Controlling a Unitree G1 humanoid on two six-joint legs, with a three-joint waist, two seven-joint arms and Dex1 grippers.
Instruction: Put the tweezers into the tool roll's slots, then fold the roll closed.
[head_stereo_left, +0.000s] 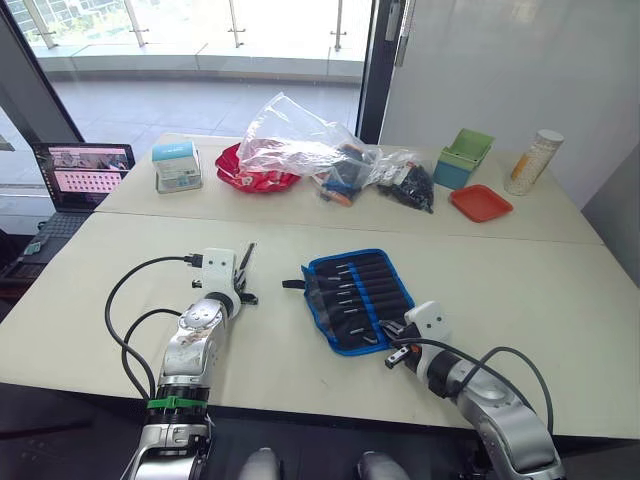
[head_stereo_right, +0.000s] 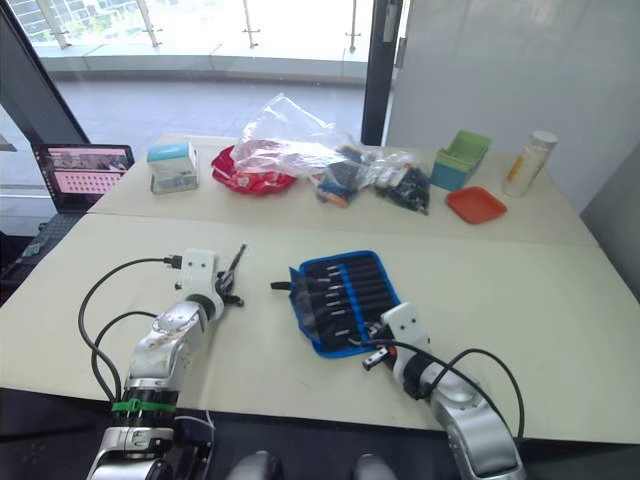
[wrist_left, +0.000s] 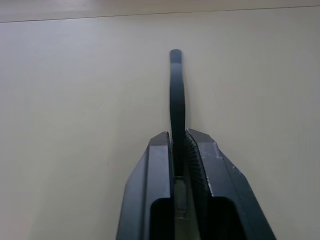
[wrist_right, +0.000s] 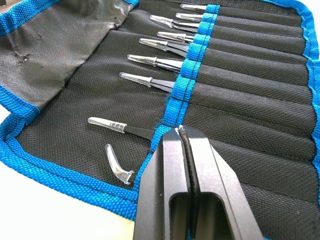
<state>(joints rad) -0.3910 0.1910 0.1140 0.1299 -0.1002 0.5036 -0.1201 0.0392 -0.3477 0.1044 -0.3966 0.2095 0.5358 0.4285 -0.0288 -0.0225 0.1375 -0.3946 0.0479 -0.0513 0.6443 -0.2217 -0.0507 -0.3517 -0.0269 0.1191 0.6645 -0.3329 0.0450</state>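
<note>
The tool roll (head_stereo_left: 358, 297) lies open on the table, black with blue edging, its strap pointing toward my left arm. Several tweezers (wrist_right: 150, 61) sit in the slots (wrist_right: 250, 75), their clear-capped tips showing past the blue band. My right gripper (wrist_right: 180, 131) is shut, with its tips on that blue band at the roll's near edge; nothing shows between its fingers. Left of the roll, my left gripper (wrist_left: 179, 136) is shut on one black tweezers (wrist_left: 176, 95), which sticks out ahead of the fingers just above the bare tabletop (head_stereo_left: 246, 258).
Across the far table stand a laptop (head_stereo_left: 80, 172), a tissue box (head_stereo_left: 177, 165), a red bowl (head_stereo_left: 255, 178) under a clear plastic bag (head_stereo_left: 300, 140), a green container (head_stereo_left: 465, 155), a red tray (head_stereo_left: 480, 203) and a bottle (head_stereo_left: 532, 160).
</note>
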